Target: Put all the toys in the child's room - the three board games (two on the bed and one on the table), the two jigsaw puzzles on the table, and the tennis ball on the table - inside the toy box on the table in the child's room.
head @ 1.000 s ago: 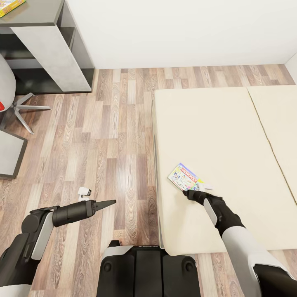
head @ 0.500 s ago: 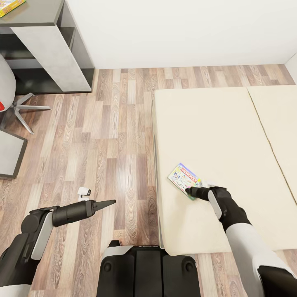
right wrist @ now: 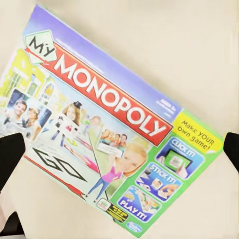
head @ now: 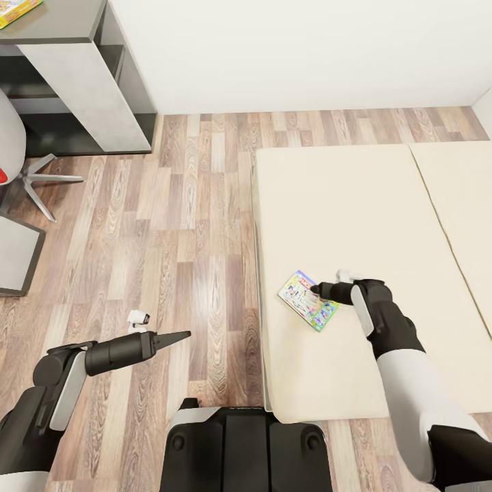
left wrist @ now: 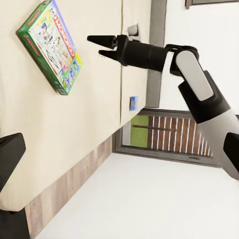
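Right gripper (head: 316, 290) is poised over the upper right edge of the board game (head: 307, 301), a flat "MY MONOPOLY" box with green edges lying flat on the bed (head: 355, 205). Its two dark fingers are parted, and the left wrist view shows the gripper (left wrist: 99, 46) above the mattress and beside the box (left wrist: 50, 47), apart from it, with nothing between the fingers. In the right wrist view the printed lid (right wrist: 109, 129) lies between the two dark fingertips (right wrist: 10, 154), which stand at either side of the frame without closing on it. On the bed, the box sits near the edge that faces the wooden floor (head: 191, 225), at the end of the beige mattress nearest the robot, turned at an angle to that edge. Left gripper (head: 179, 335) is held out over the floor, well apart from the bed; its fingers are parted wide and carry nothing. Away from the bed, across the floor, stands the dark grey and white table (head: 75, 75), and a yellow printed item (head: 17, 9) rests on its top at the frame's corner. A white swivel chair (head: 20, 164) stands just beside the table.
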You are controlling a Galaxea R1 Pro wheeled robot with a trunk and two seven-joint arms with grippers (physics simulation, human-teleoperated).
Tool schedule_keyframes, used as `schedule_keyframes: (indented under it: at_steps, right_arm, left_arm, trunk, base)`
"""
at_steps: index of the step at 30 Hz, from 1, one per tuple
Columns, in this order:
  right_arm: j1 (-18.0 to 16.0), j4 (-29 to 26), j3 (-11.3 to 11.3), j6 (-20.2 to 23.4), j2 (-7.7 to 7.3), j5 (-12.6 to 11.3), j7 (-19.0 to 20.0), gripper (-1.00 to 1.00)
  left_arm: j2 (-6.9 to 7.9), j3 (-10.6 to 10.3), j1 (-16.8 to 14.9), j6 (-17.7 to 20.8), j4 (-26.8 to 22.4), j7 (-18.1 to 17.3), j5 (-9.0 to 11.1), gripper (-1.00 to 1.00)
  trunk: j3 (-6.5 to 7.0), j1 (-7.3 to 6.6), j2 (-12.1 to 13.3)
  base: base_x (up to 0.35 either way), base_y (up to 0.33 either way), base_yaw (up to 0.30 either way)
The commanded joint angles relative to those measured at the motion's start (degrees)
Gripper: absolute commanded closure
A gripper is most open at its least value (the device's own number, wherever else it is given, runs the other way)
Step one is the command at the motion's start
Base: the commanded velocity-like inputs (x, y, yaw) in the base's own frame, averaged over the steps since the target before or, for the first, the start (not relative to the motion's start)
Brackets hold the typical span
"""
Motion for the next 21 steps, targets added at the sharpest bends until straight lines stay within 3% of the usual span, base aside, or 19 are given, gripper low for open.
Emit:
schedule_keyframes:
  at_steps: [1, 7, 14, 21]
  right_arm:
    - [-0.5, 0.1, -0.1, 0.3, 0.01, -0.3, -0.4, -1.00]
    - [-5.5, 5.8, -0.1, -0.2, 0.14, -0.1, -4.5, -1.00]
    - [-11.5, 14.8, 0.0, -3.3, 0.16, 0.0, -5.5, -1.00]
    - [-12.8, 17.9, 0.3, -4.6, 0.12, 0.1, -5.5, -1.00]
  left_arm:
    - [0.02, 0.0, 0.0, 0.3, 0.0, -0.1, 0.1, -1.00]
    - [0.09, 0.1, 0.0, 0.3, 0.0, -0.1, 0.1, -1.00]
    - [0.51, 0.1, 0.0, 0.3, 0.0, -0.1, 0.1, -1.00]
    - [1.06, 0.5, 0.0, 0.3, 0.1, -0.3, 0.2, -1.00]
  trunk:
    - [-0.06, 0.03, -0.1]
    - [-0.06, 0.03, -0.1]
    - [-0.06, 0.03, -0.1]
    - [-0.06, 0.03, -0.1]
  base:
    - [0.000, 0.000, 0.000]
    - [0.000, 0.000, 0.000]
    - [0.000, 0.000, 0.000]
    - [0.000, 0.000, 0.000]
